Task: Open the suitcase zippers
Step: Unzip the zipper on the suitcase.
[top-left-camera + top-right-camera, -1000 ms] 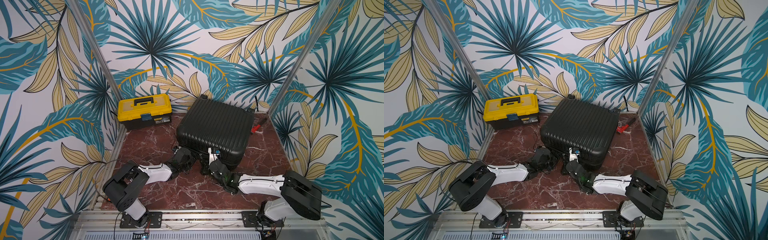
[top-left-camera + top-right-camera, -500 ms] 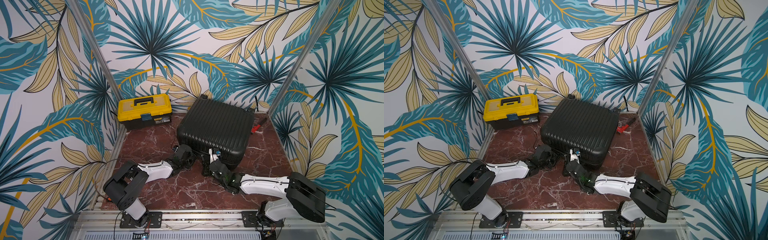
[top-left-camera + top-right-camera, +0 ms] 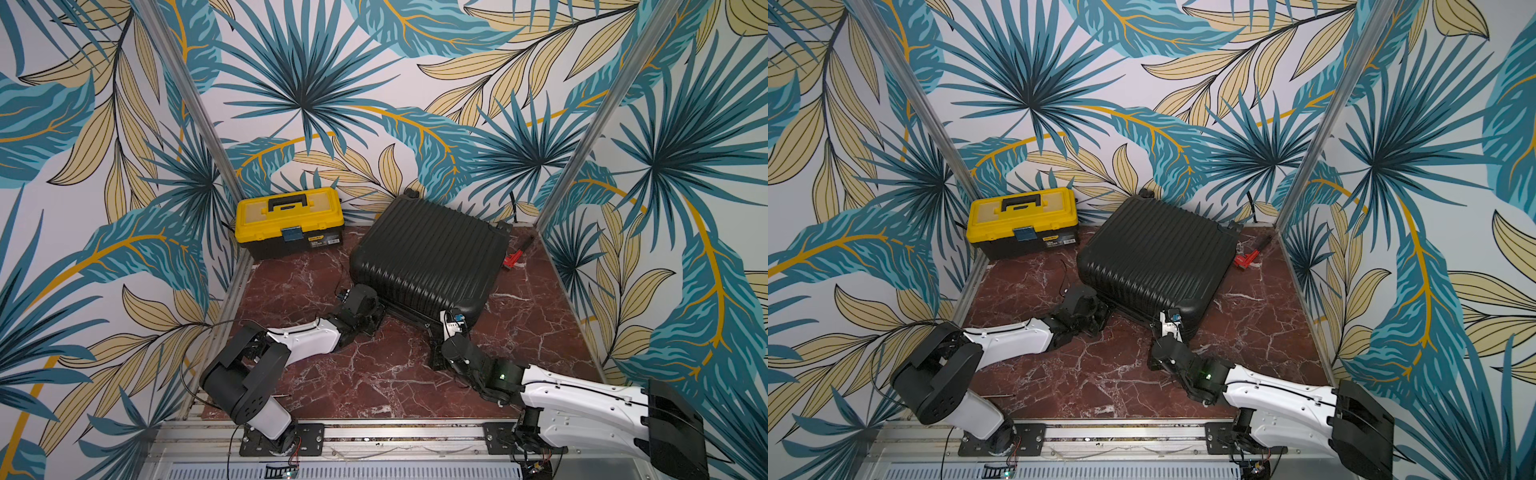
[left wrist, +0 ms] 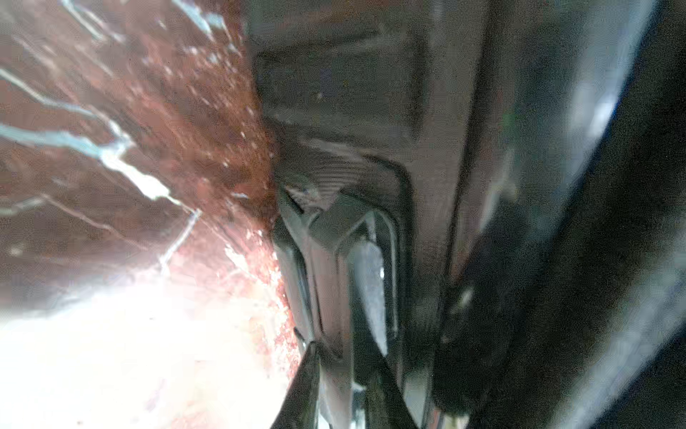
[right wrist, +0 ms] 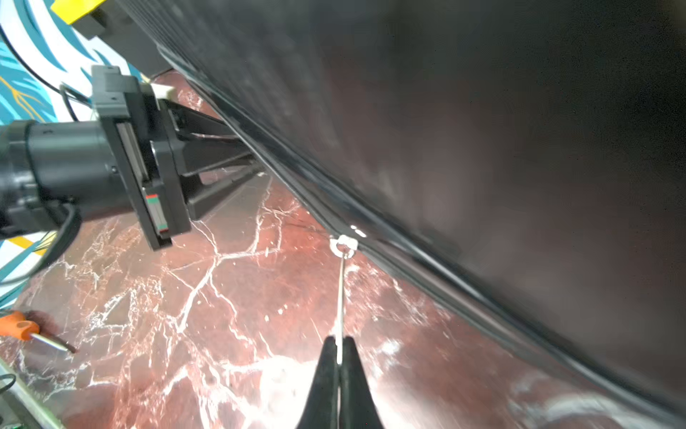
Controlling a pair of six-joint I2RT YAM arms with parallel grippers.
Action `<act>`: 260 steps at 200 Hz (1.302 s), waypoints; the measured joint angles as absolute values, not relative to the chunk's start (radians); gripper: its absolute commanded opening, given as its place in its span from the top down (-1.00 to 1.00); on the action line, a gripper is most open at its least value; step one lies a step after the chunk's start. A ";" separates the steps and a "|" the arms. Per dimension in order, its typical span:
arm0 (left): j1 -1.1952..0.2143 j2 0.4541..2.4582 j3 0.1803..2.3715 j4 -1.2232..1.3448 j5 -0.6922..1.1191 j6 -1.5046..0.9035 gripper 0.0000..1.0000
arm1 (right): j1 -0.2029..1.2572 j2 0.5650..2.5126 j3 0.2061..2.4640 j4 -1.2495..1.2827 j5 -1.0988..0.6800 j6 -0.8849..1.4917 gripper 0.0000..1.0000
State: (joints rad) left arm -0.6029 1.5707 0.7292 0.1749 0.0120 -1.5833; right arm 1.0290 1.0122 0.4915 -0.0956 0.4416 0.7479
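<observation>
The black ribbed suitcase [image 3: 428, 253] [image 3: 1154, 253] lies flat on the marble floor. Its zipper track [image 5: 408, 260] runs along the near edge seam. My right gripper [image 5: 338, 343] is shut on a thin silver zipper pull [image 5: 341, 293] that hangs from the slider [image 5: 343, 245]. It sits low at the case's near edge [image 3: 434, 332]. My left gripper [image 4: 343, 356] is at the near left corner [image 3: 379, 319]. Its fingers [image 5: 222, 148] reach the seam and close on a dark tab [image 4: 326, 267]. That view is blurred.
A yellow-and-black toolbox [image 3: 289, 224] stands at the back left against the wall. A small red tool [image 3: 513, 259] lies on the floor right of the case. An orange-handled screwdriver [image 5: 22, 328] lies near the front rail. Patterned walls close three sides.
The left gripper's jaws have closed in at the case's near left corner. The right arm's elbow has swung to the right while its gripper stayed shut at the near edge.
</observation>
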 measured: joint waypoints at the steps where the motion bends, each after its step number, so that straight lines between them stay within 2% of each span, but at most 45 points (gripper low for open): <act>1: -0.603 1.571 0.729 0.175 0.011 -1.583 0.76 | 1.030 1.006 0.492 -0.104 0.442 0.749 1.00; 57: -0.487 1.509 0.717 0.075 -0.030 -1.536 0.90 | 1.050 0.694 0.425 -0.345 0.484 0.823 1.00; 108: -0.460 1.467 0.713 -0.012 -0.008 -1.455 1.00 | 1.016 0.708 0.422 -0.334 0.568 0.770 1.00; 197: -0.437 1.478 0.751 -0.082 0.030 -1.349 1.00 | 0.564 0.995 0.449 0.038 0.574 0.505 1.00; 260: -0.429 1.479 0.777 -0.146 0.029 -1.287 1.00 | 0.204 1.307 0.547 0.399 0.375 0.474 1.00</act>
State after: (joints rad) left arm -0.4290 1.4788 0.7773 -0.1463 0.0292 -1.2869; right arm 0.2043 1.3071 0.5472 0.3988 0.3748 0.4740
